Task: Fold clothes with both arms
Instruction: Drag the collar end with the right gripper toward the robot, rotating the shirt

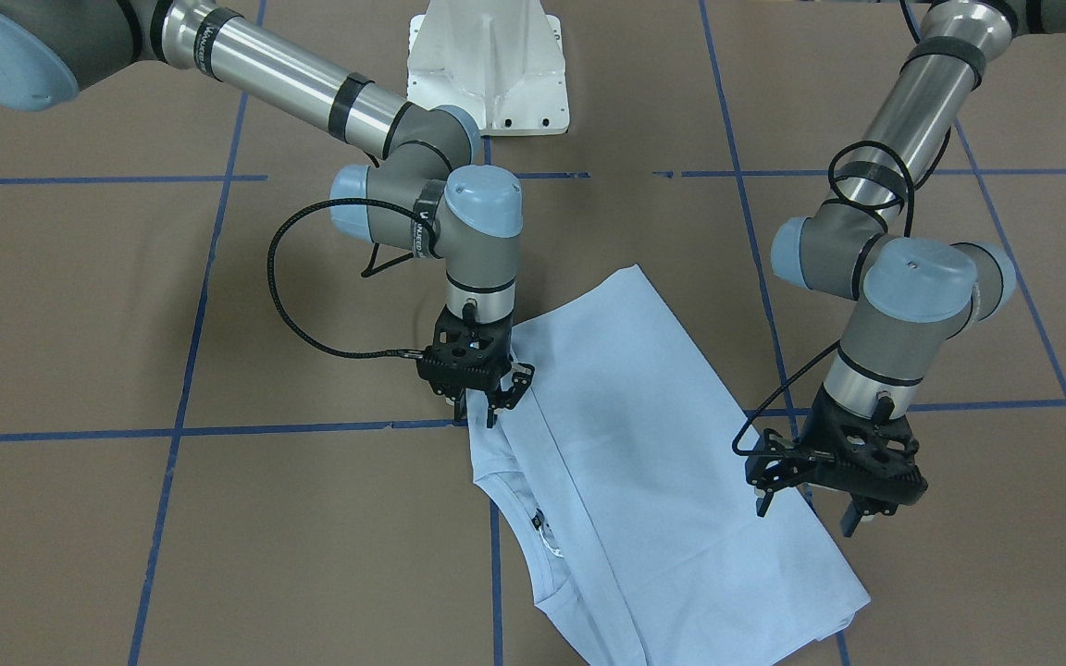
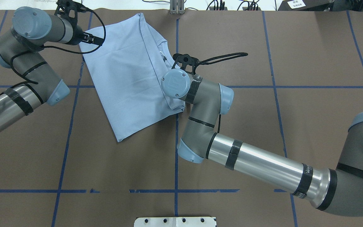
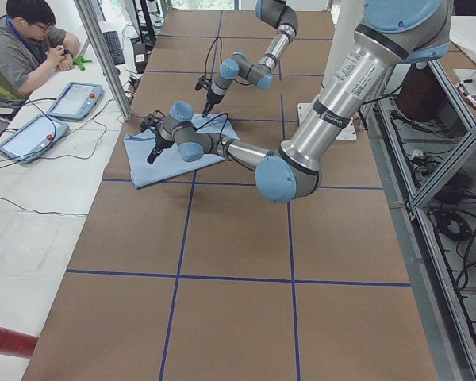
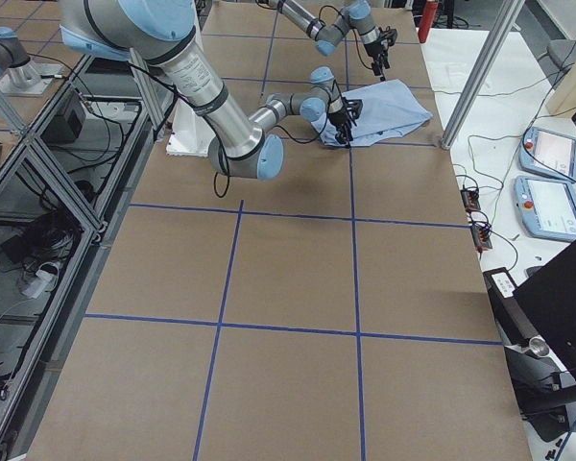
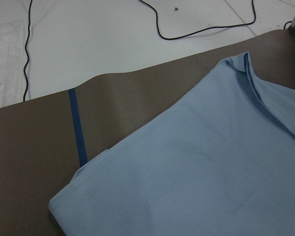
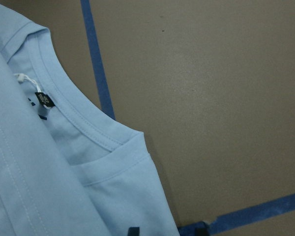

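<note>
T-shirt (image 1: 644,444), neck label (image 6: 44,100) — plain from right wrist

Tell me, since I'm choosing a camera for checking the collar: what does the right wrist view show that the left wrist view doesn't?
Only the right wrist view shows the ribbed collar and dark neck label. Only the left wrist view shows a white surface and black cable beyond the table edge. Both show the light blue T-shirt on the brown table with blue tape.

T-shirt (image 1: 644,444) on table (image 1: 218,555) | right claw (image 1: 480,413) at collar-side edge | left claw (image 1: 806,514) at opposite edge
</note>
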